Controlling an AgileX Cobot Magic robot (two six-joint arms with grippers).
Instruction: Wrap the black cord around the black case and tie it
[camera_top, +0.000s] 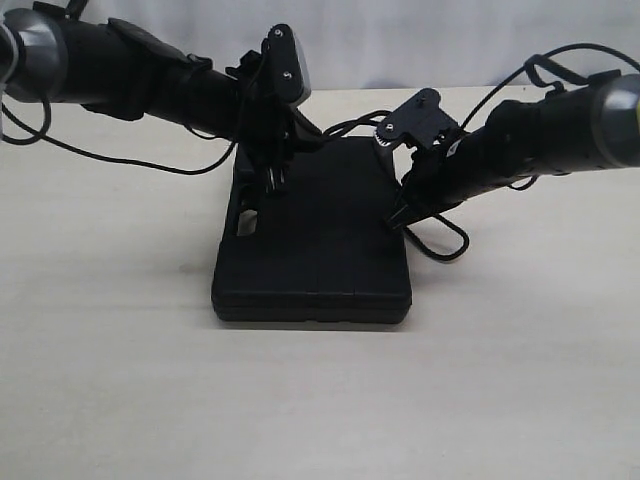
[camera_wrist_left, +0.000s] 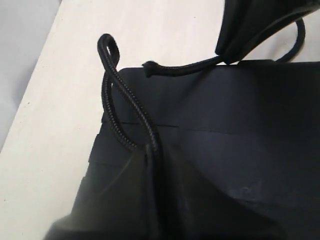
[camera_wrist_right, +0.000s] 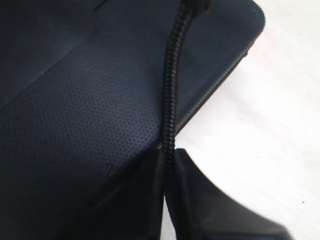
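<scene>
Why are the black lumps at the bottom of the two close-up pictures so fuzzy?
Left wrist view: the left fingers sit very near the lens, so they blur, while the black cord looks sharp. Right wrist view: same blur on the right fingers; the black case texture is crisp. Exterior view: soft, even light.

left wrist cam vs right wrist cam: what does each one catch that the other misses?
Only left wrist: the left claw pinching a doubled loop of the black cord that sticks out past the black case.
Only right wrist: the right claw pinching a single strand, the lid's honeycomb texture and a rounded corner.
Both: the case, the pale table, and a claw shut on cord.
</scene>
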